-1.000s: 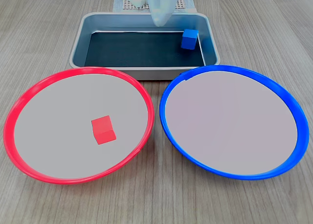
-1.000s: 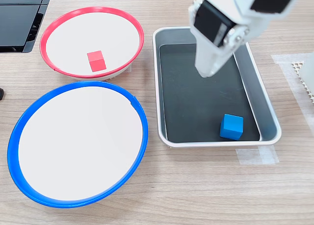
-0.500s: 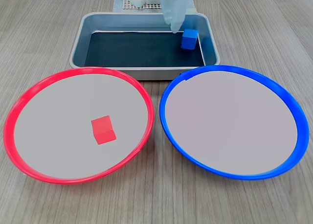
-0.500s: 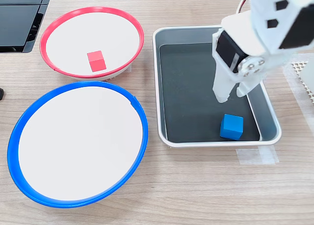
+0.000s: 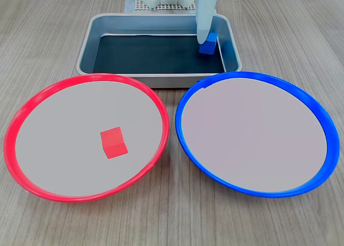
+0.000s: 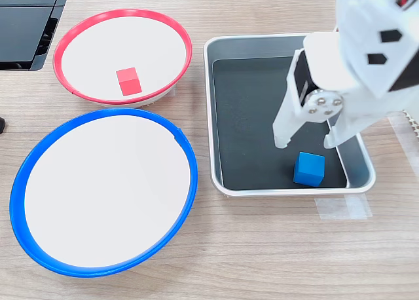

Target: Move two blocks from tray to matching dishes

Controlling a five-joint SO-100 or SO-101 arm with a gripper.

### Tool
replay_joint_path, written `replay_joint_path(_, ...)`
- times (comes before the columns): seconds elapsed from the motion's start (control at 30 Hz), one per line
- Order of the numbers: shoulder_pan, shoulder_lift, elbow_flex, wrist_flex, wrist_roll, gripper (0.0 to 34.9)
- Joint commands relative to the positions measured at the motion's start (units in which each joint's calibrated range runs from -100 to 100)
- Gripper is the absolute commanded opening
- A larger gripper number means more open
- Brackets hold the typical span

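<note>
- Over the right end of the rectangular silver-grey metal tray [image 5: 86, 52] in the first exterior view, the white plastic end effector [image 6: 308, 143] has swung across from mid-tray within the last second and dropped lower.
- Its two fingers [image 6: 286, 126] now stand spread, released and holding nothing, one to each side of the small bright blue cube [image 6: 309, 168] as the second exterior view shows it, with the tips just above and near the cube.
- In the first exterior view the near finger now covers part of that blue cube [image 5: 209, 44], which sits unmoved on the tray's dark floor close to the corner wall.
- The small bright red cube [image 5: 114, 142] lies, unchanged, inside the round red-rimmed shallow dish [image 5: 16, 122] on the wooden desk [image 5: 43, 31].
- The round blue-rimmed shallow dish [image 5: 322, 122] is bare.
- Judged from this, half the task is done and the arm is lining up the second pick.
- A further descent and a closing of the fingers seem due next; the tray wall near the cube could crowd one finger.
</note>
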Motion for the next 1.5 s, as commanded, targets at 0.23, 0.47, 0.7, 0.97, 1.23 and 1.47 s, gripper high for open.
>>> replay_joint_path(0.23,-4.5,3.7,1.4,-4.4,-1.4,19.7)
replay_joint_path(0.47,-4.2,3.4,1.1,-0.4,-1.3,20.1)
replay_joint_path(0.7,-4.0,2.8,0.2,0.4,-1.2,20.2)
replay_joint_path(0.97,-3.7,3.3,2.8,-3.6,-0.2,19.4)
replay_joint_path(1.23,-3.2,3.6,5.5,-7.3,1.6,7.4)
replay_joint_path(1.47,0.1,4.6,-10.9,3.6,5.9,0.2)
